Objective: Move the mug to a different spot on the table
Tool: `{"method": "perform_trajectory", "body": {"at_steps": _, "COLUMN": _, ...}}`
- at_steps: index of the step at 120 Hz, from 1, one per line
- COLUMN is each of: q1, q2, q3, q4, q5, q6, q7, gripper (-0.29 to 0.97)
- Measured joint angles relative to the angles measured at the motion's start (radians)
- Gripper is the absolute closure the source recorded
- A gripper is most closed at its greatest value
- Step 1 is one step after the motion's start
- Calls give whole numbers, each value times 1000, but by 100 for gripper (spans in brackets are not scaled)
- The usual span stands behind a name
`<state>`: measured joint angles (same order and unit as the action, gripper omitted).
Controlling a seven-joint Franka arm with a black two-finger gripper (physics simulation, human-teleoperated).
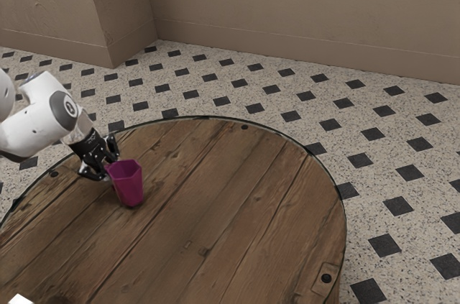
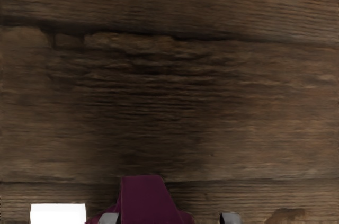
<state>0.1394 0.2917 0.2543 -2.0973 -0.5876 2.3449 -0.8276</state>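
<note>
The fingers (image 2: 108, 217) stand apart. In the wrist view their two grey tips flank the mug (image 2: 143, 197). One tip lies against the purple wall, while bare wood shows between the mug and the other tip, so I judge them open and holding nothing yet. In the exterior view the gripper (image 1: 98, 167) sits low against the mug (image 1: 128, 182), at its upper part on the side toward the exterior view's left.

The mug is a faceted magenta cup. It stands upright on the worktop (image 1: 237, 218) with its mouth open, and no handle can be made out. The worktop's far rim curves close behind the mug, and most of the planked surface stretches away from it toward the exterior view's right. Beyond that rim is a tiled floor (image 1: 323, 103).

The mug looks small, rigid and light. Its walls seem smooth and may be slick, and they taper toward the base, so a grip low down could squeeze it upward and out. The flat facets are the better hold: one finger on each of two opposite faces, just under the rim. A grip that high could let the mug swing. Because it is empty and light, a knock from one finger alone would likely tip or slide it.
</note>
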Motion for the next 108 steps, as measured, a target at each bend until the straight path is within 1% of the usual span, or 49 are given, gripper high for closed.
{"method": "perform_trajectory", "body": {"at_steps": 16, "q1": 0, "q2": -34, "q3": 1, "q4": 0, "q5": -11, "q6": -41, "q7": 20, "gripper": 57}}
{"method": "perform_trajectory", "body": {"at_steps": 32, "q1": 1, "q2": -63, "q3": -10, "q4": -43, "q5": -67, "q6": -103, "q7": 33, "gripper": 59}}
{"method": "perform_trajectory", "body": {"at_steps": 52, "q1": 0, "q2": -107, "q3": -102, "q4": -122, "q5": -174, "q6": -145, "q7": 40, "gripper": 63}}
{"method": "perform_trajectory", "body": {"at_steps": 57, "q1": 1, "q2": -110, "q3": -140, "q4": -130, "q5": -201, "q6": -151, "q7": 38, "gripper": 64}}
{"method": "perform_trajectory", "body": {"at_steps": 67, "q1": -6, "q2": -114, "q3": -201, "q4": -153, "q5": -235, "q6": -153, "q7": 30, "gripper": 65}}
{"method": "perform_trajectory", "body": {"at_steps": 83, "q1": -5, "q2": -143, "q3": -222, "q4": -222, "q5": -247, "q6": -118, "q7": 14, "gripper": 70}}
{"method": "perform_trajectory", "body": {"at_steps": 108, "q1": -5, "q2": -139, "q3": -227, "q4": -236, "q5": -242, "q6": -69, "q7": -8, "gripper": 74}}
